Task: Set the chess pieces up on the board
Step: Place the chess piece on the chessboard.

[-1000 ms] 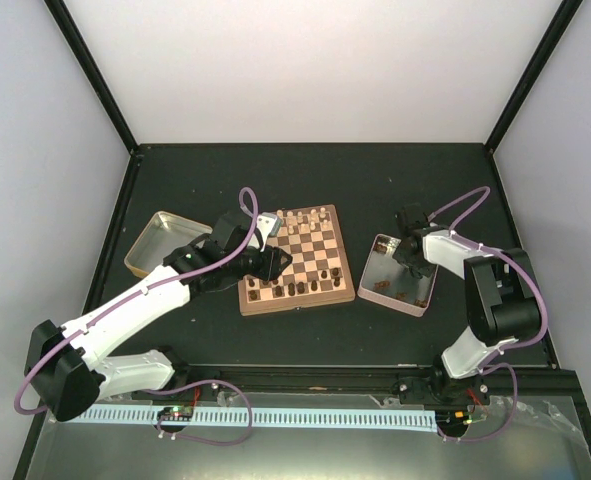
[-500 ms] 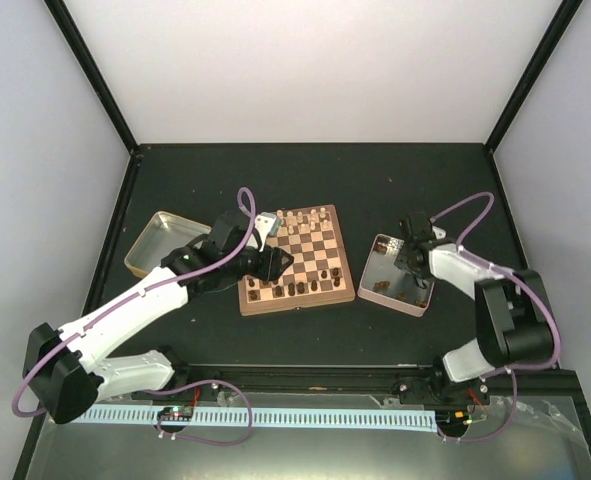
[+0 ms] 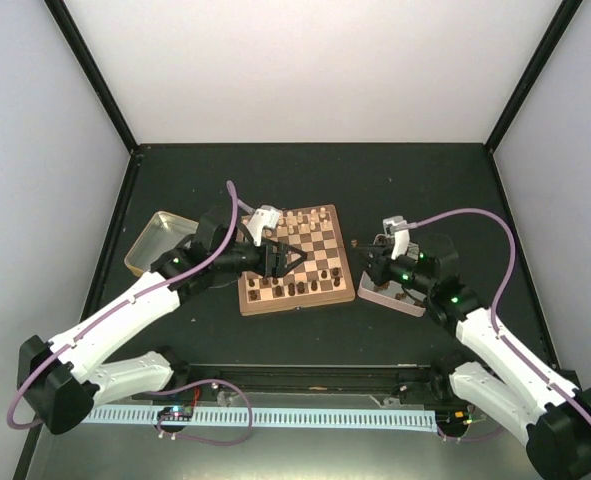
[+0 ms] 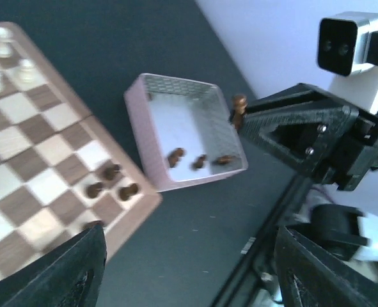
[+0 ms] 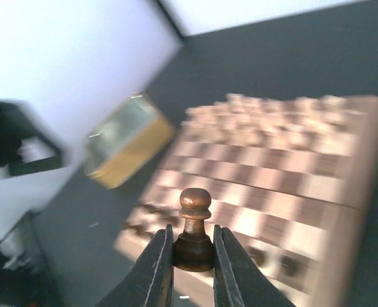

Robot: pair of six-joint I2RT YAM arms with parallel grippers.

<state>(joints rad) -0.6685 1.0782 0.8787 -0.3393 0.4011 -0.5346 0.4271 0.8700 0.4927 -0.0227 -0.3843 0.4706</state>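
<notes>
Dark pawn light, rigid, smooth, slip-prone; right end effector clamped low on base; left end effector apart, empty

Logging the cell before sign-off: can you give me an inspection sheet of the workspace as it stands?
Surface: dark table.
Job's things: board partly set, cream pieces on the far rows, dark pieces on the near rows; several loose pieces lie in the pink tray.
Clutter: yellow-rimmed tin left of the board, nothing seen inside.
Grippers: left gripper open over the board; right gripper shut on a dark pawn near the tray.
Cables: purple cables loop above each arm.
Surroundings: white walls, black frame posts.
</notes>
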